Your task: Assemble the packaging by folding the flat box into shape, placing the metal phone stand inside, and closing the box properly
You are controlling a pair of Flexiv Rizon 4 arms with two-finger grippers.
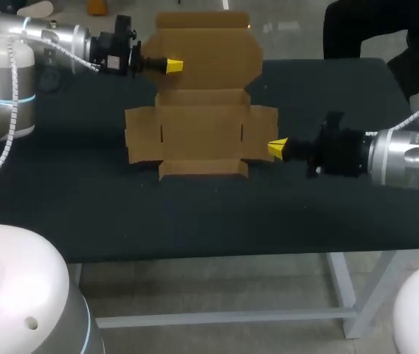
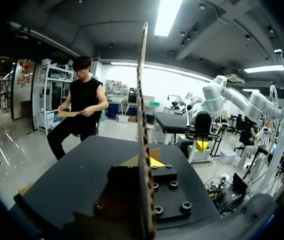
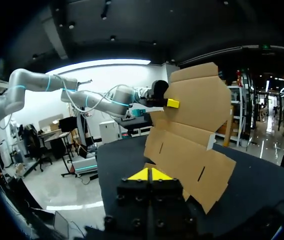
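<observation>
Two-arm station with a flat cardboard box (image 1: 202, 133) above the dark table (image 1: 195, 214). The box's near portion hangs unfolded above the tabletop with its side flaps spread to either side, while its far panel is lifted and stands tilted above the surface, as the right wrist view shows (image 3: 192, 145). The left arm enters from the far left corner with its forearm roughly level and pointing across the table toward the right; the left gripper (image 1: 172, 66) meets the raised panel at that panel's left edge. In the left wrist view the cardboard (image 2: 143, 100) appears edge-on as a thin upright strip passing between the two yellow tips of the left gripper (image 2: 144, 161), one tip on each face, so the tool is pinching the panel. The right arm enters from the right, also held level, and points leftward; the right gripper (image 1: 277, 147) sits at the outer edge of the box's right side flap. In its own view the right gripper (image 3: 151, 175) has its tips pressed together with nothing between them, the flap lying just ahead and to one side.
</observation>
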